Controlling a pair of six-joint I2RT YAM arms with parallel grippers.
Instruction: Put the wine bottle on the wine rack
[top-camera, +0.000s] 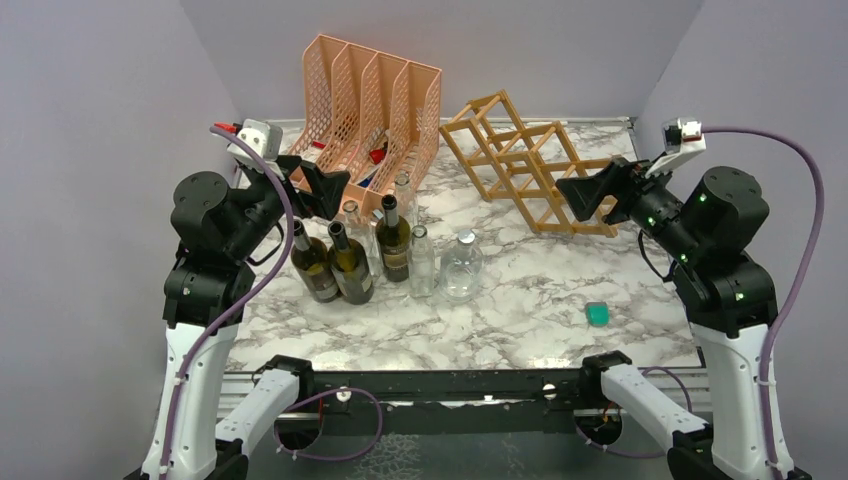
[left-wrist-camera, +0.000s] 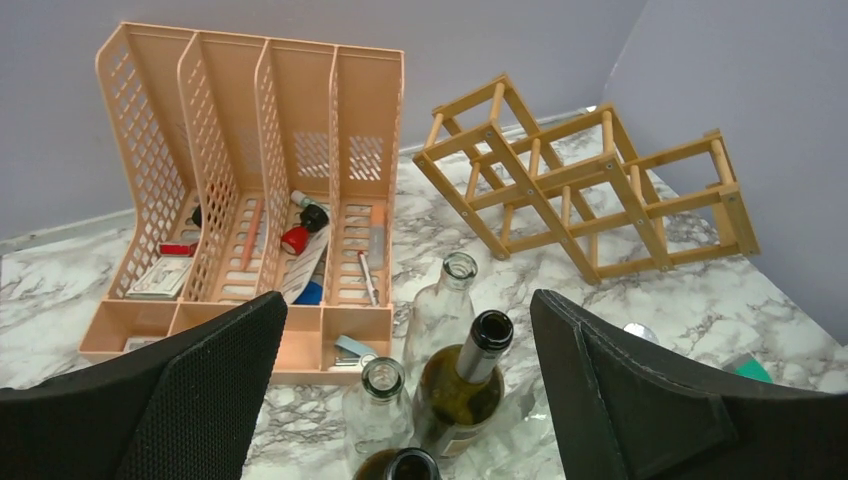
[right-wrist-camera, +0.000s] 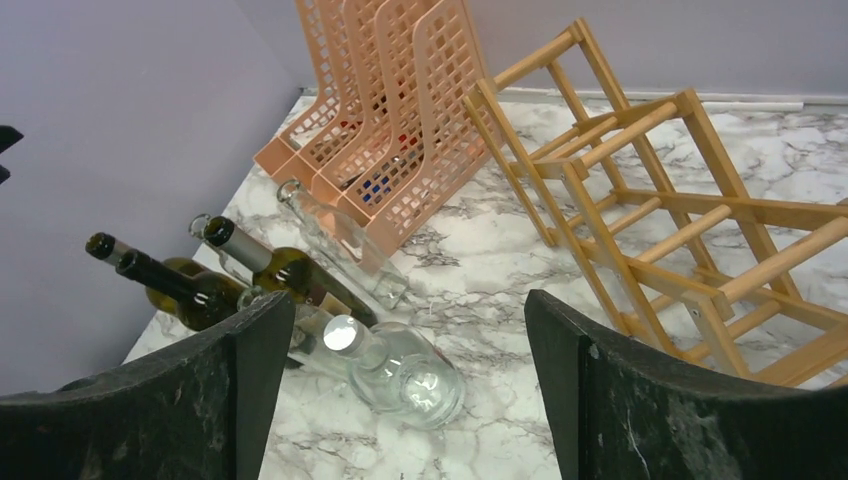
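The wine rack (top-camera: 522, 160) — pale natural wood, thin slats crossing into diamond cells, wide and low — stands toward the back right corner of the marble bench (top-camera: 540, 290). Three dark-green wine bottles (top-camera: 393, 240) stand upright nearer the left edge, bunched with clear glass bottles (top-camera: 461, 266) — perhaps touching them. The left gripper (top-camera: 335, 186) and right gripper (top-camera: 575, 196) hang above the bench, jaws spread wide, grasping nothing.

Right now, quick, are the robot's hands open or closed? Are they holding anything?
Left hand: open, holding nothing.
Right hand: open, holding nothing.
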